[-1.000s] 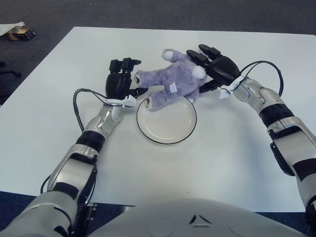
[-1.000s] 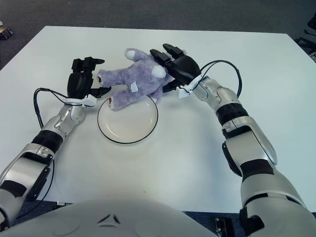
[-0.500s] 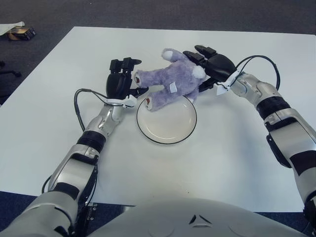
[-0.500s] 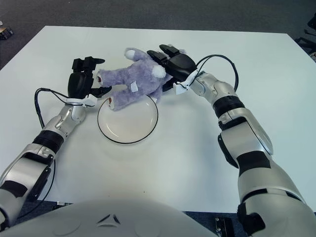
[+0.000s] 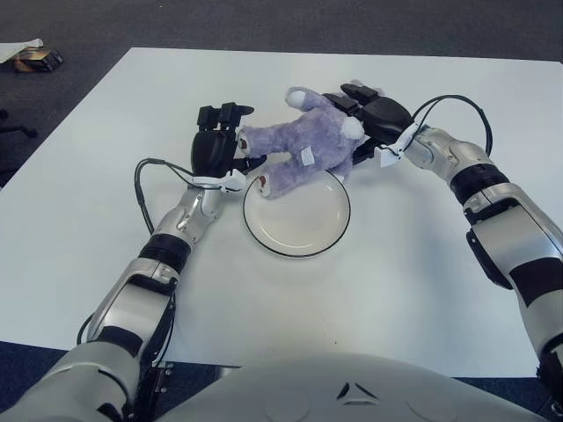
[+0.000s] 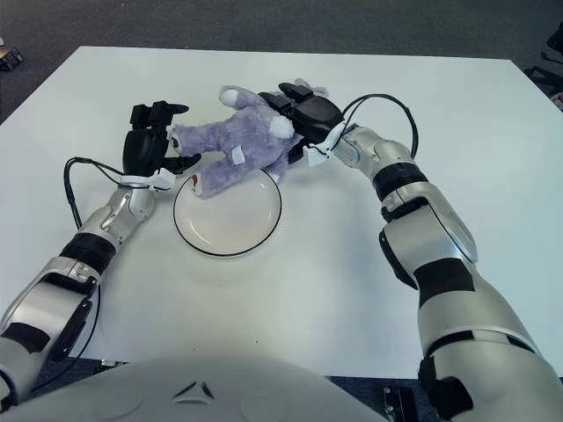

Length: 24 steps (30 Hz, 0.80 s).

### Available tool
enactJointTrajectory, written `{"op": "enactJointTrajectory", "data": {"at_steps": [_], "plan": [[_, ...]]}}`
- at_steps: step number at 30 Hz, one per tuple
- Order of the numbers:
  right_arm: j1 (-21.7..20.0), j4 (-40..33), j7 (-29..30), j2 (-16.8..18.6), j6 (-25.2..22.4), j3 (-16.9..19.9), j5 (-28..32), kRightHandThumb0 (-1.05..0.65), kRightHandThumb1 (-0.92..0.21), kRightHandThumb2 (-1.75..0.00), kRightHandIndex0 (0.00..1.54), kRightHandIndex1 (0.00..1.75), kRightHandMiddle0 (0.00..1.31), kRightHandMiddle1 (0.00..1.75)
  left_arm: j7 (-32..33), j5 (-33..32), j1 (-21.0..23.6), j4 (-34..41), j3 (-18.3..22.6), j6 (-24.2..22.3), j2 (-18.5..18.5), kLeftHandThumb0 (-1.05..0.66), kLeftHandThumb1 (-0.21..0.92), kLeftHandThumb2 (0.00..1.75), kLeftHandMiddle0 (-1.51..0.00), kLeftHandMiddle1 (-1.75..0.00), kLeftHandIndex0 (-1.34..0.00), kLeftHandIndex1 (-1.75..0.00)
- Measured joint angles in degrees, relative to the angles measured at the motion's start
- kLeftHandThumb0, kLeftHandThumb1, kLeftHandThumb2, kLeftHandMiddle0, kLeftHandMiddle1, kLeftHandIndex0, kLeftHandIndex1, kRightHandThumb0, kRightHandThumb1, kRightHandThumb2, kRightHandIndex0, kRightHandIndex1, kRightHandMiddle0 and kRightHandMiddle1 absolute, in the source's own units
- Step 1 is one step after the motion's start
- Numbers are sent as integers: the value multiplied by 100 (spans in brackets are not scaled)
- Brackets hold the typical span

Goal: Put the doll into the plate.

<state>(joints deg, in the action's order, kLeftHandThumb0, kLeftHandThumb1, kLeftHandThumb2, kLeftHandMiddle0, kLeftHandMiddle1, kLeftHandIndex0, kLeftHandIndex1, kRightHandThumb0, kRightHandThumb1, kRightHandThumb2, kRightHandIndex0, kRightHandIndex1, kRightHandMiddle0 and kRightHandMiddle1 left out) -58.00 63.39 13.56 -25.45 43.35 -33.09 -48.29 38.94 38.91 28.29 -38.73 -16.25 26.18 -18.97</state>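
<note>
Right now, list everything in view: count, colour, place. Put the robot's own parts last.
doll: one, purple plush bear with white muzzle and tag, lying across the plate's far rim, between both hands.
plate: one, white with dark rim, table centre.
table: one, white, fills most of the view.
small box: one, dark, on the grey floor, far left.
left hand: one, black, at the doll's foot end.
right hand: one, black, on the doll's head end.

No readable text, brand, number or sign showed anywhere, small white tag (image 5: 308,156) on the purple doll (image 5: 303,148) was too small to read, small box (image 5: 37,59) on the far left floor showed no legible print
</note>
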Motion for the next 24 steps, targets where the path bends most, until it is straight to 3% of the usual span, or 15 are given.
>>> {"op": "enactJointTrajectory", "data": {"at_steps": [13, 16, 18, 24], "plan": [[-182, 364, -85, 147, 14, -144, 6, -97, -86, -9, 0, 0, 4, 2, -4, -21, -39, 52, 27, -8, 25, -53, 63, 88, -2, -117, 0, -122], [-191, 399, 16, 160, -37, -207, -15, -92, -83, -13, 2, 1, 1, 31, -17, -29, -47, 69, 36, -14, 32, -53, 64, 87, -2, -116, 0, -119], [-191, 416, 111, 168, -83, -246, -38, -88, -78, -24, 4, 14, 1, 50, -42, -38, -53, 81, 42, -25, 33, -53, 65, 87, -2, -116, 0, -118], [-204, 423, 321, 172, -215, -362, -80, -72, -55, -64, 0, 95, 1, 123, -111, -48, -76, 125, 60, -58, 36, -53, 66, 85, -3, -115, 0, -122]]}}
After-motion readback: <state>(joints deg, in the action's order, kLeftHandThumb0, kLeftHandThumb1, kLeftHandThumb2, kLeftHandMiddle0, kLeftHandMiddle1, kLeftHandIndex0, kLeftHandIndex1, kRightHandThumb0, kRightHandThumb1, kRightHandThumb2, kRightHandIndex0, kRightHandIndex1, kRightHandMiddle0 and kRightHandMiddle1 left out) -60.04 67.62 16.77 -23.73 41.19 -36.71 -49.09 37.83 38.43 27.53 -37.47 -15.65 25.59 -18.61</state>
